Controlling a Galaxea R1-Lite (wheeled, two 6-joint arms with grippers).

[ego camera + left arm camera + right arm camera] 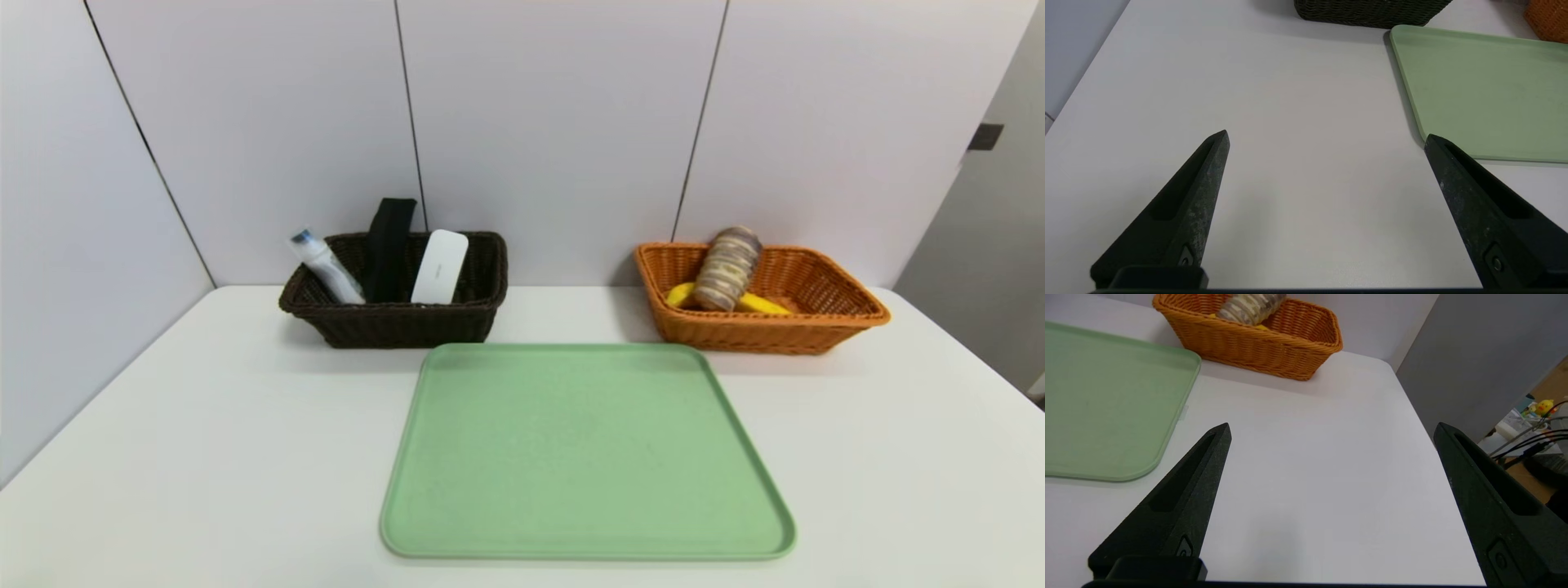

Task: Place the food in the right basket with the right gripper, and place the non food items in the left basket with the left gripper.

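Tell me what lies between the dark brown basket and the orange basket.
Head view: only bare white table lies between the dark brown basket and the orange basket; the green tray sits nearer.

My left gripper (1327,136) hangs above bare white table (204,457), its fingers spread wide with only tabletop between them; the green tray (584,449) edge lies just beside one fingertip. My right gripper (1331,428) is likewise spread over bare table, beside the tray's other side. The tray's flat middle carries nothing, so I can pass over it from either side. At the back, the dark brown basket (396,322) and the orange basket (759,331) stand well apart, with an open strip of table between them. A black pouch (389,245), white device (439,267) and bottle (325,265) stick up above the brown rim; the bread loaf (727,267) rises above the orange one. A wall (563,114) closes off the space right behind both baskets.
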